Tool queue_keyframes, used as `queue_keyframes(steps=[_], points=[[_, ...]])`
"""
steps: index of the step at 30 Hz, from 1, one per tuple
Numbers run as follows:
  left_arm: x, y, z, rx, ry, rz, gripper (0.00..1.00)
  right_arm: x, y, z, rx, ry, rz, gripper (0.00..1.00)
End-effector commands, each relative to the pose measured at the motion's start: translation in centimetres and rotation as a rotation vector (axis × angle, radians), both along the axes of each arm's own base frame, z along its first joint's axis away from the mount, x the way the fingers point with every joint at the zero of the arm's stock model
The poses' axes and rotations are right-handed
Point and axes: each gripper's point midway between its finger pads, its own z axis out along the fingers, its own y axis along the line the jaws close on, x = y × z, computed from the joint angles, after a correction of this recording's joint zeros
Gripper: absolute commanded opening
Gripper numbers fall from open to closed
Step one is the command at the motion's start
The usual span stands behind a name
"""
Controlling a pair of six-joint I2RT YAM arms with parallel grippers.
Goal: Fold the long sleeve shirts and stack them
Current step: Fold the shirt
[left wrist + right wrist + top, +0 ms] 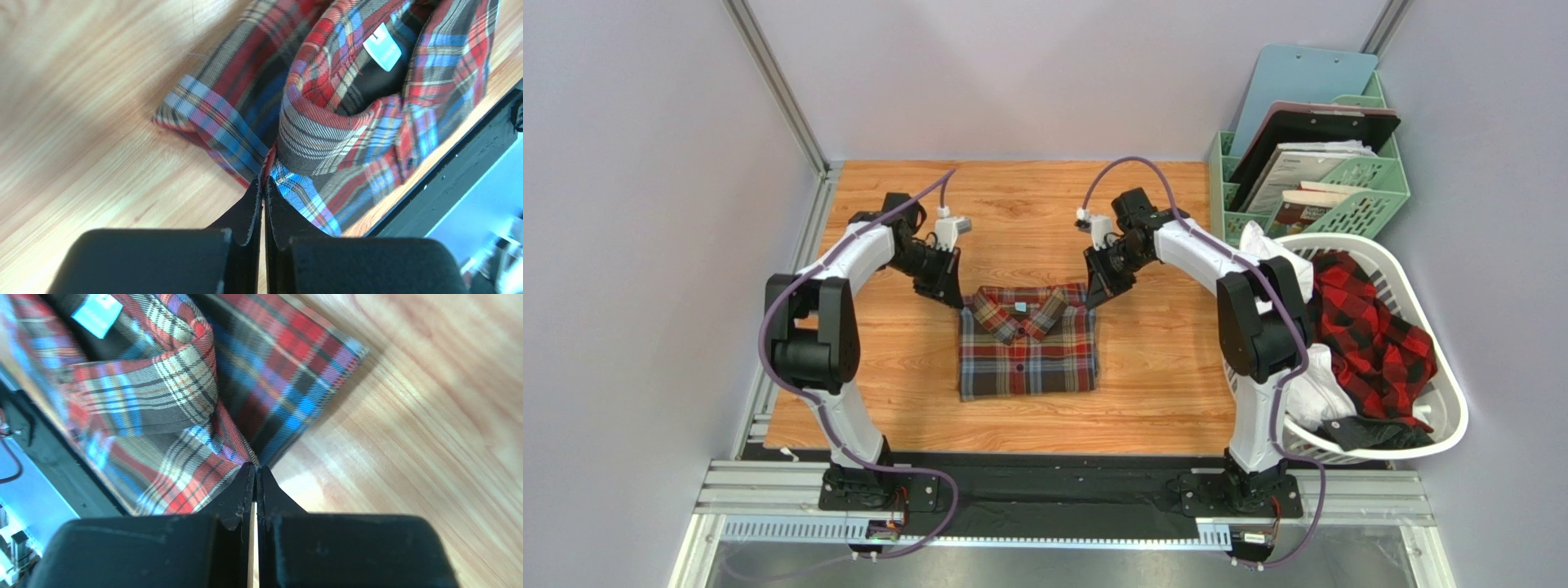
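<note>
A dark brown-olive tartan shirt (1027, 341) lies folded into a rectangle on the wooden table (1161, 380), collar toward the far side. My left gripper (947, 292) is shut on its far left corner. In the left wrist view the fingertips (264, 182) pinch the shirt's edge (344, 104) beside the collar. My right gripper (1096, 290) is shut on the far right corner. In the right wrist view the tips (255, 468) pinch the fabric (184, 386). A red-and-black check shirt (1369, 325) lies crumpled in the laundry basket at the right.
A white laundry basket (1458, 410) stands at the table's right edge and also holds white cloth (1318, 368) and a dark garment (1369, 431). A green file rack (1382, 196) with clipboards stands at the back right. Grey walls enclose the table.
</note>
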Motion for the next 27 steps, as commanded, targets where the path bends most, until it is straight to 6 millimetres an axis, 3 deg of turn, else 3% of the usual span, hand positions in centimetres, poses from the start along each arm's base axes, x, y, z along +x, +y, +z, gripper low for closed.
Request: queue_keyframes(steps=[1,4,5,9,10,13,14,16,20,21,22,26,27], points=[[0.8,0.6,3.5,0.011,-0.128,0.018,0.00,2.0,1.8,6.2,0.097,-0.141,0.007,0.00],[1.3,1.2,2.4,0.037,-0.095,0.043,0.00,2.9,2.1,5.2,0.081,-0.135,0.005,0.00],[1.4,1.3,1.7,0.039,-0.074,0.047,0.00,3.0,2.1,3.9,0.067,-0.106,0.004,0.00],[2.0,1.4,-0.1,0.053,-0.027,0.073,0.02,3.8,2.0,1.5,0.029,-0.079,-0.009,0.00],[2.5,1.5,-0.1,0.059,-0.035,0.078,0.07,4.1,1.8,1.0,0.012,-0.082,-0.020,0.00],[3.5,2.1,-0.5,0.075,-0.034,0.110,0.21,4.3,1.3,0.3,-0.024,-0.082,-0.038,0.17],[3.8,2.5,-0.3,0.086,-0.046,0.127,0.25,4.4,1.1,0.5,-0.031,-0.093,-0.040,0.30],[4.1,3.6,0.3,0.079,-0.071,0.171,0.37,4.9,0.2,2.1,-0.047,-0.135,-0.060,0.41],[3.4,4.4,6.2,0.045,-0.272,0.181,0.56,4.6,-0.5,7.5,-0.020,-0.249,-0.064,0.71],[2.5,4.4,6.6,0.043,-0.287,0.179,0.83,3.8,-0.6,7.8,-0.012,-0.243,-0.069,0.76],[1.7,4.2,9.1,0.031,-0.361,0.175,0.99,3.1,-0.2,9.9,0.018,-0.288,-0.065,0.82],[-1.3,2.1,11.8,0.121,-0.478,0.136,0.99,-0.1,0.6,10.9,0.062,-0.260,-0.064,0.92],[-2.3,0.4,11.8,0.139,-0.494,0.092,0.99,-0.7,0.9,11.0,0.064,-0.260,-0.060,0.93]])
